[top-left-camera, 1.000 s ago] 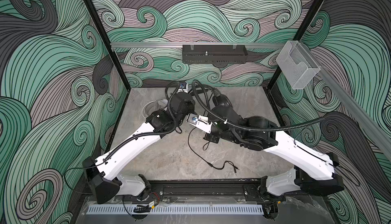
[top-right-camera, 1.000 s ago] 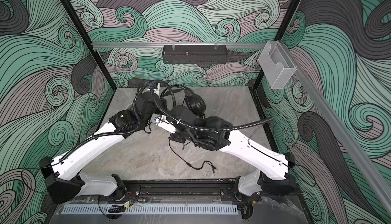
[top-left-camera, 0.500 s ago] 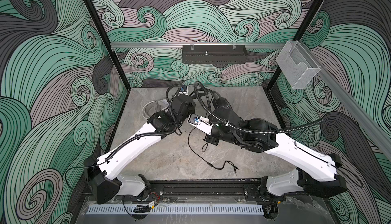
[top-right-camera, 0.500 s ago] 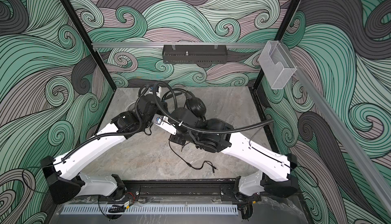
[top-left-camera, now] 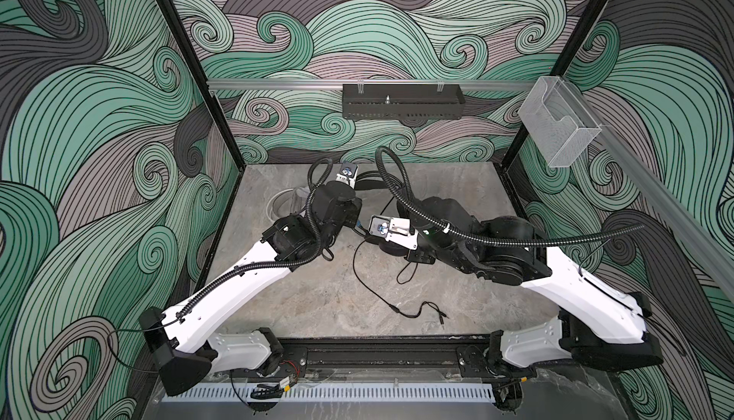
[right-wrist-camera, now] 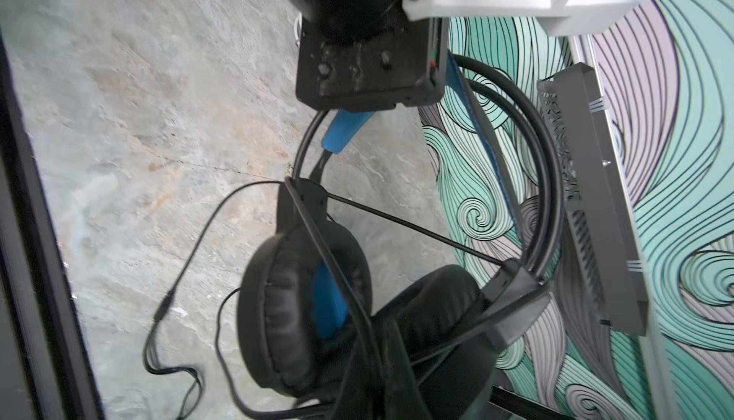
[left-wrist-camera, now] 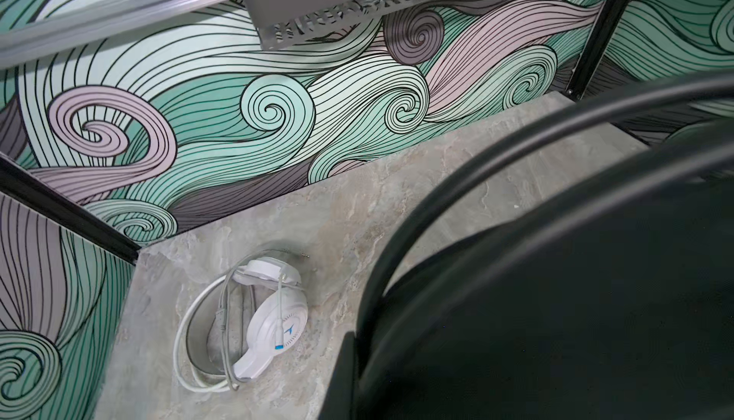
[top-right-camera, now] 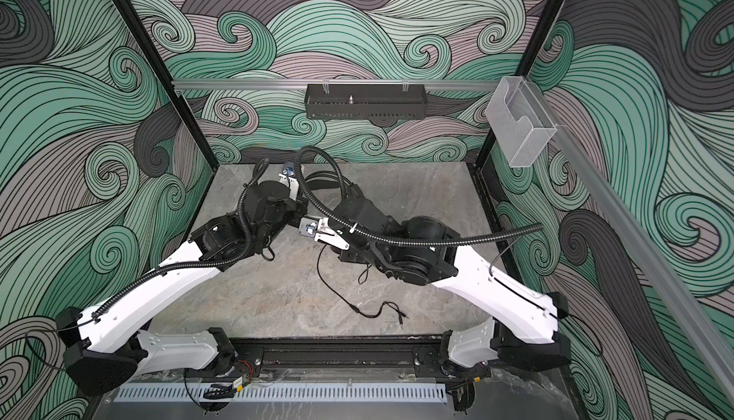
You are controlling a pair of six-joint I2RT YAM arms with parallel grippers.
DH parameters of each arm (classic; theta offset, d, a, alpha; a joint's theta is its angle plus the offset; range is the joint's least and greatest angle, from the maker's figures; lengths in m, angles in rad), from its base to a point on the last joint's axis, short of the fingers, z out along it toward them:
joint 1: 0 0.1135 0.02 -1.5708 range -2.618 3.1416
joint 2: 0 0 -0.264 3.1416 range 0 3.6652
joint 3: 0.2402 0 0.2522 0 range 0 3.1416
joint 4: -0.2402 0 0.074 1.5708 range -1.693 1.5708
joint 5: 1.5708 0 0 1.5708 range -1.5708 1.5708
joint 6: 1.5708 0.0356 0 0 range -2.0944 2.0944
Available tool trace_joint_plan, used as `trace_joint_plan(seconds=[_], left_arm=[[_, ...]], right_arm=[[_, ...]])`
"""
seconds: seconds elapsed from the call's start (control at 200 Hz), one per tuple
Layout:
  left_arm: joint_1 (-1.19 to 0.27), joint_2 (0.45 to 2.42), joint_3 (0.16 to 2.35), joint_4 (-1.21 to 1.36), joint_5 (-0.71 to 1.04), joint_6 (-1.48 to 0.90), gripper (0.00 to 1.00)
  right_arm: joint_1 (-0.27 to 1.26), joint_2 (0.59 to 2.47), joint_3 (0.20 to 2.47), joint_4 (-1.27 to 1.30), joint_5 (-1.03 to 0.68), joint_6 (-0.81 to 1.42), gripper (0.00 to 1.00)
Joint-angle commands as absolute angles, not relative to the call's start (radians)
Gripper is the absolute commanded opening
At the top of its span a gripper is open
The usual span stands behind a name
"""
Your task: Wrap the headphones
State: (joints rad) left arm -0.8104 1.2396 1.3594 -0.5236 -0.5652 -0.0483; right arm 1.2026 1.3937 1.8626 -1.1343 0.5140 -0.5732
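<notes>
The black headphones (right-wrist-camera: 310, 303), with blue inside the cups, hang between both arms at the table's middle back. My left gripper (right-wrist-camera: 351, 110) is shut on the thin black headband (left-wrist-camera: 476, 183). My right gripper (right-wrist-camera: 377, 390) is shut where the black cable (right-wrist-camera: 313, 235) crosses the ear cups. Both grippers are largely hidden under their wrists in both top views. The cable's loose end (top-left-camera: 417, 312) trails across the table (top-left-camera: 317, 299). The white headphones (left-wrist-camera: 274, 318) lie at the back left with their pale cable looped round them, and are partly hidden by the left arm (top-left-camera: 284, 207).
A black perforated tray (top-left-camera: 401, 100) hangs on the back rail. A silver-white wire-mesh holder (top-left-camera: 556, 128) is fixed to the right rail. Black frame posts (top-left-camera: 190, 80) and patterned walls close in the table on three sides.
The right wrist has shifted slightly to the right and the left wrist has barely moved. Both grippers stay shut and the loose cable lies much as before.
</notes>
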Motion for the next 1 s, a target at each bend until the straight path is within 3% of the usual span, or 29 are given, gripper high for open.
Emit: trace_joint_plan(seconds=[0.0, 0.33, 0.615, 0.996], left_arm=[[-0.81, 1.243, 1.392, -0.596, -0.658, 0.092, 0.0], [-0.825, 1.272, 1.431, -0.649, -0.653, 0.174, 0.0], [-0.825, 1.276, 1.451, -0.662, -0.749, 0.16, 0.0], [-0.824, 1.209, 1.417, -0.72, -0.426, 0.19, 0.0]], right_arm=[[1.216, 1.39, 1.891, -1.135, 0.683, -0.7, 0.0], [1.218, 1.392, 1.84, -1.004, 0.91, -0.862, 0.0], [1.219, 1.362, 1.824, -0.968, 0.94, -0.858, 0.0], [1.146, 1.317, 1.829, -0.83, 0.834, -0.832, 0.08]])
